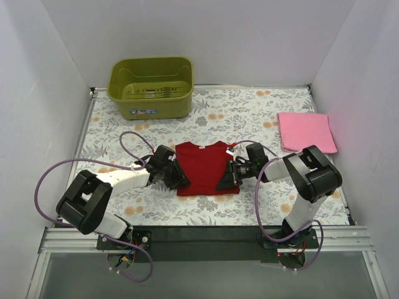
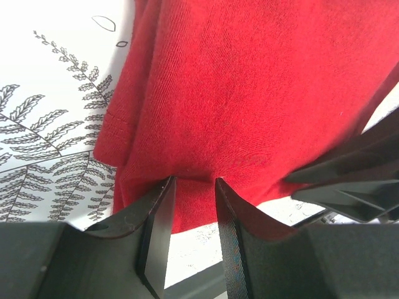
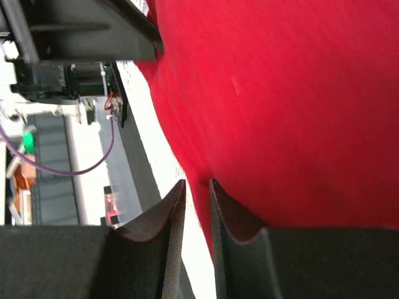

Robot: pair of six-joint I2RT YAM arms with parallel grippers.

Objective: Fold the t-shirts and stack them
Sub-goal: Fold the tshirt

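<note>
The red t-shirt (image 1: 202,168) lies flat in the middle of the surface (image 1: 262,112). Its collar points to the far side and its hem to the near edge, so its long axis runs near to far, though its outline is close to square. The knit is soft and finely ribbed, with no print.

The left pincer (image 1: 181,177) sits at the shirt's left edge. In the left wrist view its two dark, flat fingers stand a narrow slit apart, with red cloth lying beneath them. The right pincer (image 1: 227,177) meets the right edge low down and is just as narrow, open over the cloth's border.

The pink t-shirt (image 1: 305,132) rests well apart at the far right, a neat folded rectangle lying left to right. A glossy olive-green tub (image 1: 151,87) stands at the far left on the fern-and-flower patterned surface.
</note>
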